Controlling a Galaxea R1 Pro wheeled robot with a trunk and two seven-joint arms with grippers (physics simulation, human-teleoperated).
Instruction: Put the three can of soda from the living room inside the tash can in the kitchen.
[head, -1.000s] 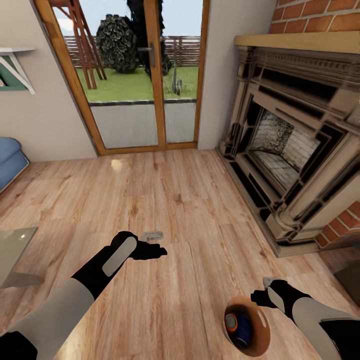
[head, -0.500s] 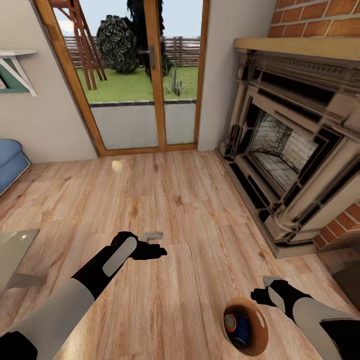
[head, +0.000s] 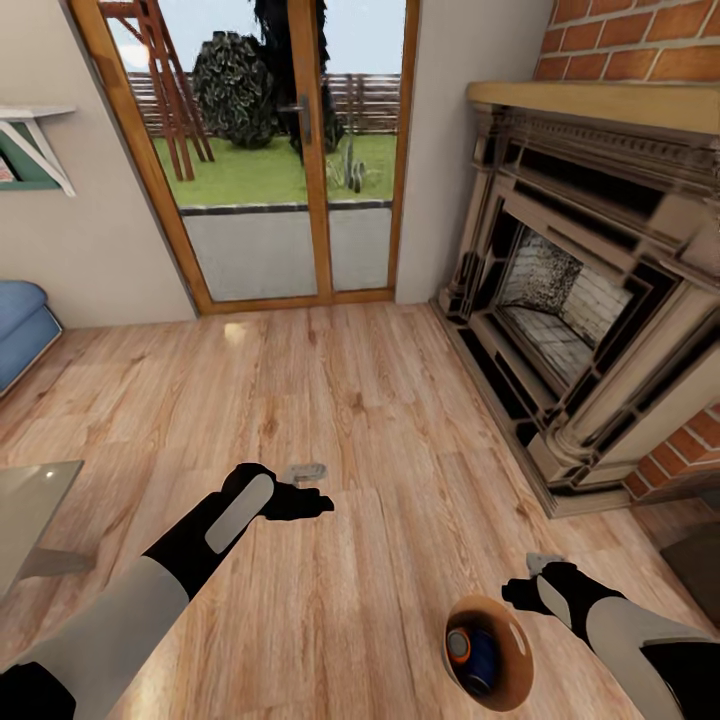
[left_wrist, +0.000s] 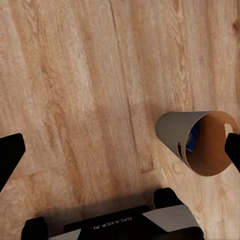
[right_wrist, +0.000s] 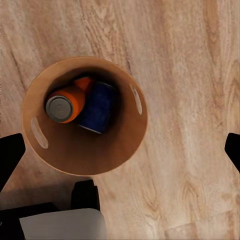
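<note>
3 cans of soda (right_wrist: 82, 102) inside tash can (right_wrist: 125, 150), living room floor (head: 360, 400), near right.
2 orange, 1 blue, lying tilted; likely gathered for carrying to the kitchen. Right pincer (right_wrist: 120, 150) spread wide above the rim; left pincer (left_wrist: 120, 147) spread, empty, over bare planks.

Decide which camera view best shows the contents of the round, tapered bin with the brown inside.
The right wrist view: it looks straight down into the round, tapered bin, showing an orange can and a dark blue can. The head view shows them smaller; the left wrist view shows the bin's side and a sliver of blue.
</note>
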